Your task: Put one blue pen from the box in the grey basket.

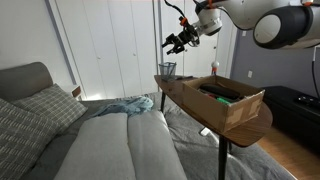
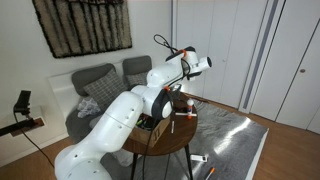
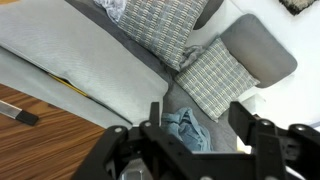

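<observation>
1. Pincer [image 1: 174, 45]: up in the air in an exterior view, touching nothing. In wrist view pincer [image 3: 200, 118] seen w/ fingers [image 3: 155, 115] spread wide, only scenery betw. them, so open & holding nothing.
2. Grey basket [image 1: 167, 70]: just below pincer, clearly apart from it. Upright at edge of round wooden table [image 1: 182, 95].
3. Box [image 1: 232, 103]: lower than pincer & off toward arm side, on same table, near basket but not touching it as far as can be told. Much bigger than basket, flaps open, dark items [image 1: 218, 92] inside.
4. Blue pen: can't be picked out. Stuff in box too small & dark to tell apart.
5. Arm [image 1: 270, 22]: white, comes in behind pincer, above box. In an exterior view arm [image 2: 130, 115] fills foreground & hides part of table [image 2: 175, 140].
6. Straight under pincer in wrist view: light-blue cloth [image 3: 185, 130], crumpled, on grey sofa [image 3: 60, 55].
7. Beyond fingertips in wrist view: two checked pillows [image 3: 165, 22], side by side, leaning on sofa back.
8. Off to one side of pincer, lower corner of wrist view: wooden tabletop [image 3: 40, 140].
9. In an exterior view, cloth [image 1: 125, 104] well below pincer, on side away from arm. Pillows [image 1: 45, 105] farther off the same way.
10. Well behind pincer in an exterior view: furry dark wall hanging [image 2: 85, 25], above sofa [image 2: 100, 85].
</observation>
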Motion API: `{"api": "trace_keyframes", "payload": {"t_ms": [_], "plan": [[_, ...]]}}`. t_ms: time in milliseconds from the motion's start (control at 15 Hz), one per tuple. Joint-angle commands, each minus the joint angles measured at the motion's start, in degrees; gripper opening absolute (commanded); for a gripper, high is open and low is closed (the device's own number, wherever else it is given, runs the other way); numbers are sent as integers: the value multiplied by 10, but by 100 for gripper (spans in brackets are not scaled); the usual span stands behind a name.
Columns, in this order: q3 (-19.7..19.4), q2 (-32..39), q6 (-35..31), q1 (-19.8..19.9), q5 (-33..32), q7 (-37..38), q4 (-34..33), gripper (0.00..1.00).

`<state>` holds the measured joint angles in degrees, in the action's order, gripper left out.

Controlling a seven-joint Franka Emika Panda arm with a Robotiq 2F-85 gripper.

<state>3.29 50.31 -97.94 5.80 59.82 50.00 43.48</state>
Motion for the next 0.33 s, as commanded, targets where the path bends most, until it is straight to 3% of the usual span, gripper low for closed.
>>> {"api": "trace_keyframes", "payload": {"t_ms": [0,133,200,267], "plan": [[-23,-81,56,-19,-59,-26,47,99],[-27,-130,84,-26,-90,-63,87,100],[-12,-64,69,-15,-63,-28,15,100],[-13,-79,73,-17,-68,-30,22,100]]}}
